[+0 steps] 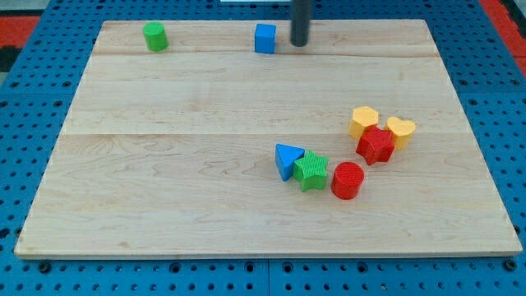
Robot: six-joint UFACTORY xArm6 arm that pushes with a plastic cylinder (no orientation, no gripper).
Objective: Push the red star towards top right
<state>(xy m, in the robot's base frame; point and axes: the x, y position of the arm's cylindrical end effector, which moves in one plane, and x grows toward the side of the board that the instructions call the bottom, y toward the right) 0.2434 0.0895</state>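
My tip (300, 44), a bare dark rod with no gripper to open or close, sits at the view's top, just right of the blue cube (265, 39). The red star-shaped block (376, 145) lies well apart, down-right on the wooden tabletop (181, 164), touching a yellow hexagonal block and a yellow heart-shaped block (364, 121). No writing is legible.

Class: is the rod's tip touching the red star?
No. My tip is at the view's top beside the blue cube, far from the red star.

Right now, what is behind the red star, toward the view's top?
Behind the red star stand two yellow blocks, both seeming to touch it. The star covers their lower parts, but their tops show a hexagon on the left and a heart on the right. My tip is far away, beside the blue cube.
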